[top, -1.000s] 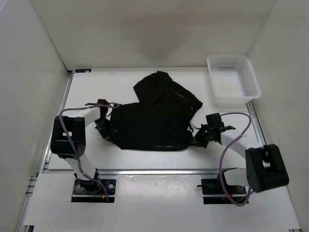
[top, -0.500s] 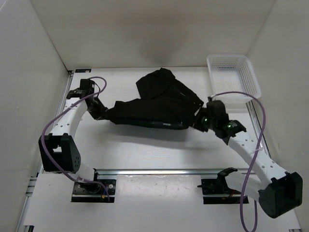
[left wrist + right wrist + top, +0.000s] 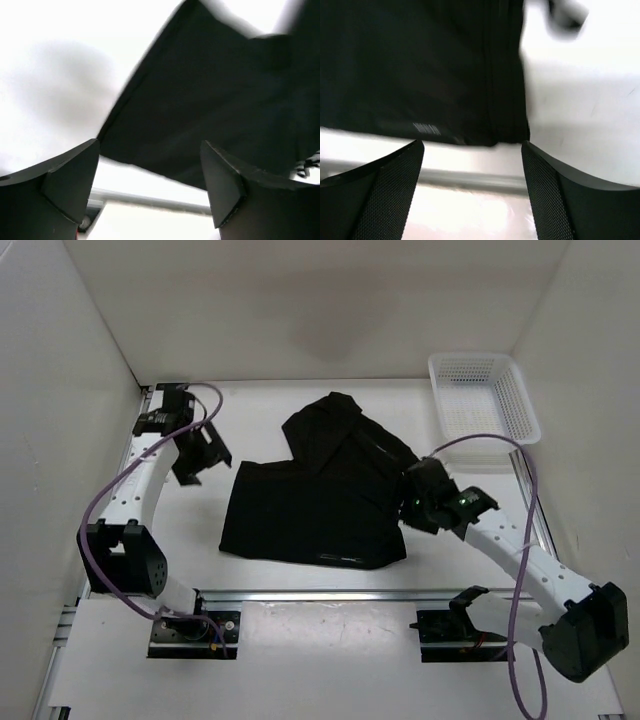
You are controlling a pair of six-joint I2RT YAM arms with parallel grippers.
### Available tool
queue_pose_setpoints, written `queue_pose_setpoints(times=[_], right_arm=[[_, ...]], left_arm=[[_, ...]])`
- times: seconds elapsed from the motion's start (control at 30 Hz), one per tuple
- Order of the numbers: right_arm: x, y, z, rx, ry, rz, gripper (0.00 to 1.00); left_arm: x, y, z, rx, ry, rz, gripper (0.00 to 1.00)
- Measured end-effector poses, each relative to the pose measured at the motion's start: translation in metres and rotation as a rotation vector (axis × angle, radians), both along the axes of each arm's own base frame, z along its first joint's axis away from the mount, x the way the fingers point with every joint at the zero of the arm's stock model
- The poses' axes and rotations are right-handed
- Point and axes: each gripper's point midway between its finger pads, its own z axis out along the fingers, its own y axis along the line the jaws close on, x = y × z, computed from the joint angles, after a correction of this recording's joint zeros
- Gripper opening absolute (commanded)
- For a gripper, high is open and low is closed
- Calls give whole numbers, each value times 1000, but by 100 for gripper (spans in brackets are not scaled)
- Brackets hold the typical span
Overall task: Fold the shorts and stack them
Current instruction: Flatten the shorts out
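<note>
— What do we find in the basket (image 3: 485, 405) at two o'clock?
— Its white mesh floor shows. The shorts (image 3: 320, 495) lie outside it, in the middle of the table (image 3: 260, 425).
— Which way do we read them?
— Long axis from nine to three, with the pale label (image 3: 340, 558) on the edge facing six.
— And the arms?
— The left gripper (image 3: 203, 458), at nine o'clock, stands apart from the cloth, fingers spread, holding nothing. The right gripper (image 3: 408, 508), at three, hangs over the cloth's edge, likewise spread and holding nothing.
</note>
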Motion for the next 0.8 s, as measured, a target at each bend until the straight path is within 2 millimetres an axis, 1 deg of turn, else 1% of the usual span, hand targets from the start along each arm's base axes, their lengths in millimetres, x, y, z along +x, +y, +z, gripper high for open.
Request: queue_pose_setpoints(times=[0.03,0.1,0.13,0.17,0.2,0.23,0.27,0.33,0.37,0.4,0.5,0.53,0.57,0.67,0.73,0.8], right_arm=[[16,-4,12,8,-32,-36,74],[47,-12,30,24,-77,-102,65],[61,-16,35,28,-87,-131,57],[79,-22,38,26,-95,-164,42],[93,-25,38,24,-99,-178,33],[107,-29,35,21,-91,-205,28],[119,-32,31,16,-75,-220,22],[144,-37,21,-1,-41,-245,22],[157,-37,16,-4,-30,-252,24],[169,-36,10,-4,-17,-255,32],[196,-35,-6,4,23,-267,41],[203,-35,-11,9,37,-268,42],[209,-34,-16,15,47,-268,43],[220,-33,-28,28,72,-270,43],[222,-33,-32,35,84,-268,43],[221,-33,-34,39,90,-267,45]], left_arm=[[16,-5,19,14,-61,-29,84],[42,-25,47,29,-155,-100,73],[53,-39,59,34,-191,-148,63],[66,-57,69,36,-228,-198,58],[76,-72,73,40,-244,-239,52],[86,-89,76,46,-250,-286,49],[97,-105,76,55,-258,-325,48],[116,-133,66,75,-245,-385,48],[127,-147,57,83,-238,-411,50],[136,-161,44,94,-222,-441,55],[157,-190,9,122,-176,-495,64],[163,-197,-2,128,-167,-507,67],[171,-204,-14,134,-158,-517,67],[187,-213,-47,154,-138,-523,68],[192,-212,-65,172,-123,-515,68],[195,-211,-78,185,-110,-510,68]])
